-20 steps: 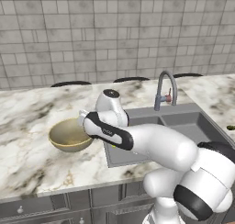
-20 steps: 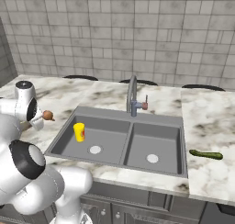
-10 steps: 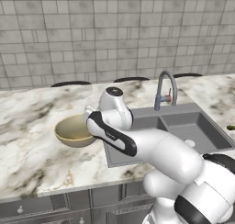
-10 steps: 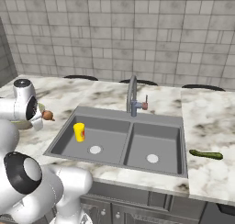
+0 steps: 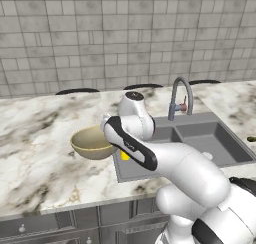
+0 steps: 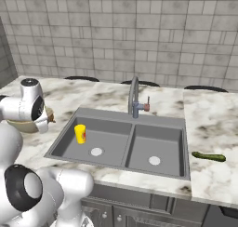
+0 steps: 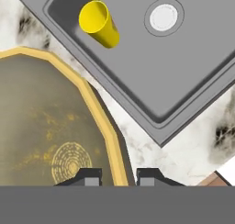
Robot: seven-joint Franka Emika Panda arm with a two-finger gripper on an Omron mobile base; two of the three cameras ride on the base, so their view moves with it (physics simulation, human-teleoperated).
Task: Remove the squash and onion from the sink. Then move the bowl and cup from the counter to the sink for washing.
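Note:
My gripper (image 7: 118,175) is shut on the right rim of the olive-gold bowl (image 7: 46,126), one finger inside and one outside. The bowl (image 5: 92,140) hangs tilted just above the counter at the left edge of the sink (image 5: 210,138); the right base view shows the bowl (image 6: 21,124) behind my hand. The yellow cup (image 7: 98,23) stands in the left basin near a white drain; the right base view also has the cup (image 6: 80,133). A dark green squash (image 6: 208,156) lies on the counter right of the sink (image 6: 116,114). The onion (image 6: 49,114) peeks out beside my hand on the left counter.
A curved metal faucet (image 6: 134,98) rises behind the divider between the two basins. Marble counter (image 5: 35,153) spreads left of the sink. A tiled wall closes off the back. The counter's front edge runs just below the sink.
The bowl, held in my gripper, has travelled right across the counter toward the sink's left edge. The cup and squash have stayed put.

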